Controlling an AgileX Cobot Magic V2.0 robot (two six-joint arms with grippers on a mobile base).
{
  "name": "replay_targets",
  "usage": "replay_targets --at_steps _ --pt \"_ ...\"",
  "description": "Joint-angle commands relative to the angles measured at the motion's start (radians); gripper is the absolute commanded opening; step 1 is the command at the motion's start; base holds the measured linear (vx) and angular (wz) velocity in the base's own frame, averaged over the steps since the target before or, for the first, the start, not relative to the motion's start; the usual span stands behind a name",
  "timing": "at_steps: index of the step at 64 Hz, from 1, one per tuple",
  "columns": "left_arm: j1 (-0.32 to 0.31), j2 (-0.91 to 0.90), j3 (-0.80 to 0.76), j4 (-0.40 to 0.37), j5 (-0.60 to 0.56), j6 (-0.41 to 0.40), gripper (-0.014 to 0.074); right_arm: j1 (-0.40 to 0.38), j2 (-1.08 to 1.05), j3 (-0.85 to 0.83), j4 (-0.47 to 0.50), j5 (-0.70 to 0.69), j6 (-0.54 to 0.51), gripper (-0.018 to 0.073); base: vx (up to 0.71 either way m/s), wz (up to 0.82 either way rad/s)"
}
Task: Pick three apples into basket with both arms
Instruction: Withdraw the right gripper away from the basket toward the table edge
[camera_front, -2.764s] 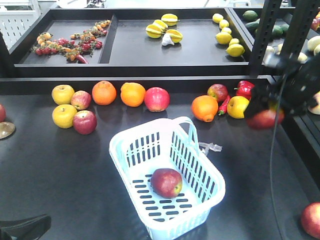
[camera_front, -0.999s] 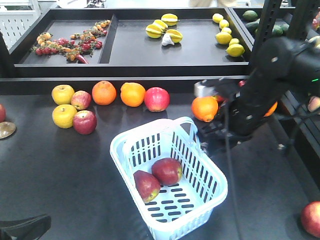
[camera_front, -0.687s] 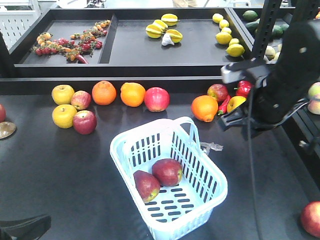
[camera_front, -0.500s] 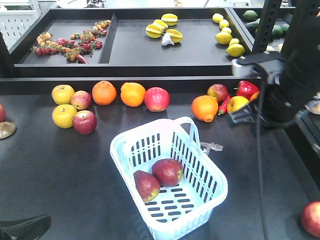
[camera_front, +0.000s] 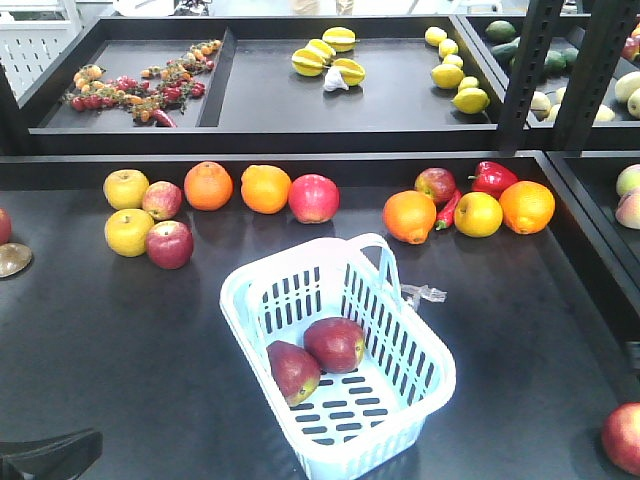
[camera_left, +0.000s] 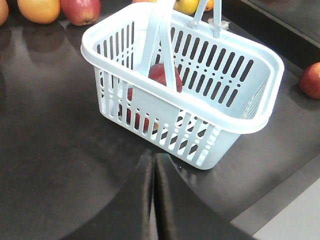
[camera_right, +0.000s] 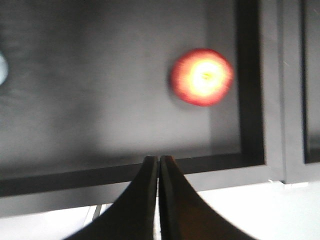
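Nearest, the left fingers (camera_left: 135, 220) are pressed together and empty, just short of the basket (camera_left: 210, 114), which holds two apples (camera_front: 335, 343) side by side. Likewise the right fingers (camera_right: 145, 210) are closed on nothing; a third apple (camera_right: 202, 76) lies on the desk (camera_front: 120, 350) beyond them, oranges (camera_front: 208, 185) farther back

Smooth pale plastic basket (camera_left: 150, 107), slightly glossy. Dark table (camera_front: 120, 340) matt, faint sheen, soft reflections. Red apples (camera_front: 334, 343): smooth waxy skin, light shine. Matt black left gripper (camera_left: 154, 162), smooth.
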Motion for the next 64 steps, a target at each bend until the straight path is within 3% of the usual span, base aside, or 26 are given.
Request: replay_targets --at_steps 1,13,21,27,37,43,51,64 --pt "-0.004 -0.002 -0.028 -0.023 -0.045 -0.008 -0.0006 -0.147 0.026 -0.013 0.05 -0.068 -0.138 -0.0002 0.0 0.0" --pt "-0.004 -0.002 -0.028 -0.023 -0.043 -0.008 -0.0006 -0.375 0.152 -0.013 0.287 -0.151 -0.323 0.0007 0.0 0.0" --pt "-0.004 -0.002 -0.028 -0.023 -0.043 -0.008 -0.0006 -0.384 0.227 -0.035 0.364 -0.123 -0.403 0.0081 0.0 0.0" --pt "-0.004 -0.002 -0.028 -0.023 -0.043 -0.008 -0.0006 -0.357 0.272 -0.056 0.389 -0.105 -0.436 0.0212 0.0 0.0" --pt "-0.004 -0.002 -0.028 -0.023 -0.038 -0.009 -0.0006 -0.304 0.337 -0.114 0.397 -0.115 -0.448 0.0469 0.0 0.0" --pt "-0.004 -0.002 -0.028 -0.023 -0.031 -0.01 -0.0006 -0.299 0.388 -0.134 0.389 -0.111 -0.443 0.0558 0.0 0.0" --pt "-0.004 -0.002 -0.028 -0.023 -0.029 -0.01 -0.0006 -0.301 0.446 -0.136 0.301 -0.11 -0.392 0.0627 0.0 0.0" --pt "-0.004 -0.002 -0.028 -0.023 -0.03 -0.01 -0.0006 -0.302 0.463 -0.136 0.138 -0.142 -0.243 0.0627 0.0 0.0"
